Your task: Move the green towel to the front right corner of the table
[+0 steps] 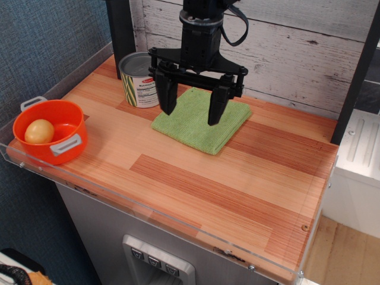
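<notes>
Jaws spread wide, the gripper (191,110) hangs over the green towel (200,120), its two dark fingers (168,95) pointing down above the cloth's back half and pinching nothing. The towel lies flat toward the back of the counter (237,178), just beside a tin can (141,80) on its left. An orange pot (52,130) holding a yellowish round thing (39,131) sits at the counter's left edge, well apart from the towel.

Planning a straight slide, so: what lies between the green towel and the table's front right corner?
Nothing visible. Bare wood runs from the green towel to the front right corner of the table; the open claw hangs over it.
</notes>
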Controlling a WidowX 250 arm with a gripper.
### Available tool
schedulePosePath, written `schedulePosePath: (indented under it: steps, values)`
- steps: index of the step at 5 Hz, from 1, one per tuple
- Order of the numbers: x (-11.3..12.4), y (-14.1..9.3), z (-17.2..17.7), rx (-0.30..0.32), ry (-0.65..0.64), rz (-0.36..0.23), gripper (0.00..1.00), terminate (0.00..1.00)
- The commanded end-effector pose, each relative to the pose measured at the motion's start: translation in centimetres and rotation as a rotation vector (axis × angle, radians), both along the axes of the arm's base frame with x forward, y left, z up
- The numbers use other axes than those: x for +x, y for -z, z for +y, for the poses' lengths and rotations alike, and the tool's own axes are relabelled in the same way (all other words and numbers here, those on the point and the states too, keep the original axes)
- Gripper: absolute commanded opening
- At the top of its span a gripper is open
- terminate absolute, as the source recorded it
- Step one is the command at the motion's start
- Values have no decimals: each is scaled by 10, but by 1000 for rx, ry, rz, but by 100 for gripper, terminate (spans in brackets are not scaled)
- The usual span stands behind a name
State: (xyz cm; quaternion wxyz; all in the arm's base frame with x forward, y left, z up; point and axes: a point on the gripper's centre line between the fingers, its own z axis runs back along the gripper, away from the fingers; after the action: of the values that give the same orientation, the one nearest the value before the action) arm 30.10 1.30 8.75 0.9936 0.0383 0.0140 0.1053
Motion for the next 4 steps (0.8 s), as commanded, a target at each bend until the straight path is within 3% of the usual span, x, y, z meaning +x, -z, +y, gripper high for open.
schedulePosePath:
  steps: [1, 2, 3, 4]
  values:
    - [43, 7, 20, 23, 93, -133, 0, 0]
    - [57, 19, 29, 5, 104, -152, 0, 0]
    - [71, 26, 31, 27, 179, -187, 0, 0]
    - [81, 38, 35, 22, 201, -177, 0, 0]
